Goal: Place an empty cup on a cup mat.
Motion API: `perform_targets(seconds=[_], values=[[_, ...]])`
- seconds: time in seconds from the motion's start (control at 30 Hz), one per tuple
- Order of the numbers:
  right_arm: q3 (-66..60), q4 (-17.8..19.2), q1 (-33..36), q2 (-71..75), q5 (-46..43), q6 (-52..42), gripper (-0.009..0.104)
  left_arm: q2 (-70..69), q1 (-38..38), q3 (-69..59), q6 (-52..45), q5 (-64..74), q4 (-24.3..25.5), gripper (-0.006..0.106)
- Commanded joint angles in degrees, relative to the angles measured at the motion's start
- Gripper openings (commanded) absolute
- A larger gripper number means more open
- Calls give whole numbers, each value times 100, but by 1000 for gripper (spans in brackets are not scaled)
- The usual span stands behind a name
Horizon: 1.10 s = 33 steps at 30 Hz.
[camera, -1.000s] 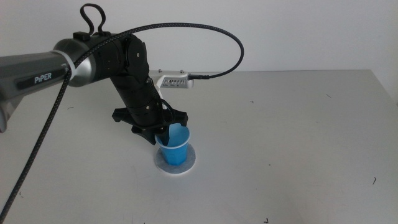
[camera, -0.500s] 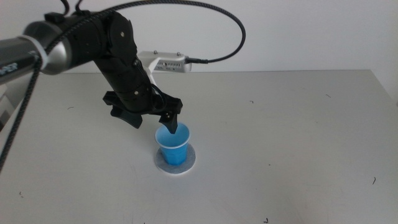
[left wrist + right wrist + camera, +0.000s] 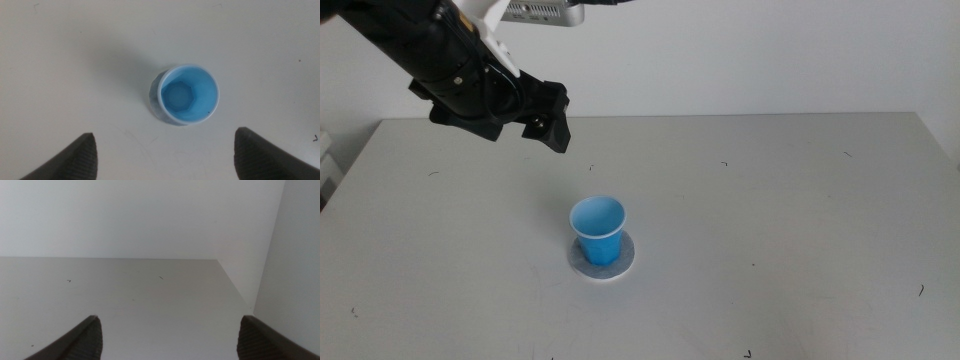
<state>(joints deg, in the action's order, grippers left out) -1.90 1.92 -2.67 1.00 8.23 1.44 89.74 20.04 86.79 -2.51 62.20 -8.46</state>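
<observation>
1. Nearest you: the cup (image 3: 597,230) stands upright on the cup mat (image 3: 626,260), mouth up, inside bare blue. It sits a bit toward the mat's left, so more mat edge shows on the right. Looks placed to me.
2. Behind and up-left: your left gripper (image 3: 548,112) hangs high over the table (image 3: 800,200), well apart from the cup, jaws spread wide, holding nothing. Its wrist view looks straight down into the cup (image 3: 188,94).
3. Your right gripper (image 3: 167,335) waits out of the middle view, jaws wide apart, empty, facing bare table and wall.
</observation>
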Motion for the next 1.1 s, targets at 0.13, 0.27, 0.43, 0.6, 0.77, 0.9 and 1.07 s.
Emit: perform_targets(seconds=[0.13, 0.27, 0.43, 0.6, 0.77, 0.9, 1.07], values=[[66, 52, 11, 110, -446, -49, 94, -783, -6, 163, -11, 606, 513, 105], [66, 52, 11, 110, -446, -49, 94, -1241, -6, 158, 440, 1279, 846, 105], [66, 52, 11, 110, -446, -49, 94, -2006, -6, 93, 487, 1261, 1397, 105], [66, 52, 11, 110, -446, -49, 94, -2739, -27, -67, 460, 1042, 1984, 105], [66, 52, 11, 110, -446, -49, 94, -3552, -631, -1065, 396, 5, 1697, 105], [66, 52, 11, 110, -446, -49, 94, -4235, -1256, -2248, 251, -1004, 1321, 105], [66, 52, 11, 110, -446, -49, 94, -5150, -1785, -3835, -187, -2559, 974, 105]])
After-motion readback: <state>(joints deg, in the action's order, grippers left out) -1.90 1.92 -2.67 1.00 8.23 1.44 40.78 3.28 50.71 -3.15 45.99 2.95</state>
